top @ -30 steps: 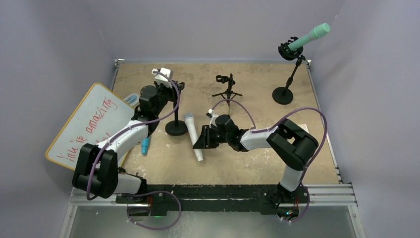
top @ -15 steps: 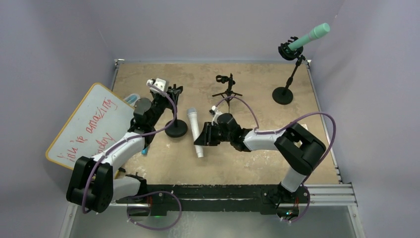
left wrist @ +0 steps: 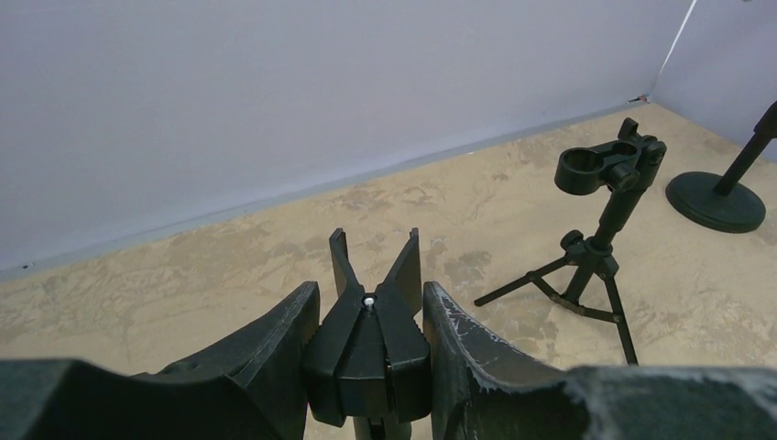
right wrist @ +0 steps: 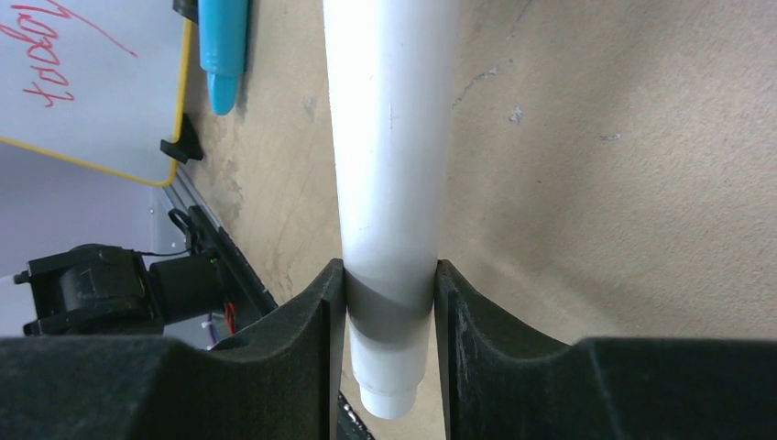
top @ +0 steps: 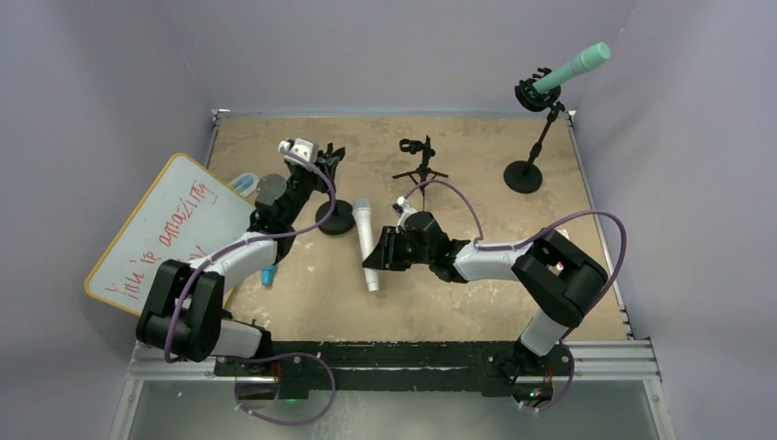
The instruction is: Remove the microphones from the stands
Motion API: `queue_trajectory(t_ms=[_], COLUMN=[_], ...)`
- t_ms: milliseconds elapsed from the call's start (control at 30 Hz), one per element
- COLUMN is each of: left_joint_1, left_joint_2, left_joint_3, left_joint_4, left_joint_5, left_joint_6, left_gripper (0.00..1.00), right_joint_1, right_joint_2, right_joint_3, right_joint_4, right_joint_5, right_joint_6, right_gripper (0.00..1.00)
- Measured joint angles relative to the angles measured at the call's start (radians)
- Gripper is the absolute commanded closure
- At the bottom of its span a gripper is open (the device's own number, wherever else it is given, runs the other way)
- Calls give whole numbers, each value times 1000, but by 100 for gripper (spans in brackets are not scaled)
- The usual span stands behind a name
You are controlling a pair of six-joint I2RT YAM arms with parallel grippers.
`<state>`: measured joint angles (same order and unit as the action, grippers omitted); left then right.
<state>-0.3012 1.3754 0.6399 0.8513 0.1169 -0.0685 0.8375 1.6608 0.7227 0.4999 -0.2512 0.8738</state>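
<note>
Microphone [right wrist: 389, 165] is free of the stand [top: 334, 218], pinched near its tail by right claw [right wrist: 389, 302], above the surface [top: 458, 165] just beside the stand base. Left claw [left wrist: 369, 298] clamps the empty clip [left wrist: 404, 266]. Removal looks done; set-down left.

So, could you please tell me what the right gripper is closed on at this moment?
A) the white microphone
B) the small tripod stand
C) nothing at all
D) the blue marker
A: in the right wrist view, the right gripper has a finger pressed against each side of the white microphone.
</note>
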Motion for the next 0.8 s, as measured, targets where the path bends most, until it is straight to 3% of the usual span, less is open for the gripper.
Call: queue_trajectory(t_ms=[133, 267, 533, 800], left_joint_1=[0, 0, 0, 0], left_joint_2=[5, -11, -130, -254], left_joint_3=[0, 0, 0, 0], left_joint_4=[-8, -48, -174, -307], left_joint_5=[-7, -10, -10, -7], left_joint_6=[0, 0, 0, 0], left_gripper=[38, 24, 13, 9], right_joint_1=[0, 0, 0, 2], right_joint_2=[26, 52, 53, 55], right_joint_3=[0, 0, -31, -31], right_joint_4=[-16, -39, -26, -23], right_joint_5=[7, 16, 58, 74], right_joint_6=[8, 20, 73, 89], right_gripper=[87, 87, 82, 62])
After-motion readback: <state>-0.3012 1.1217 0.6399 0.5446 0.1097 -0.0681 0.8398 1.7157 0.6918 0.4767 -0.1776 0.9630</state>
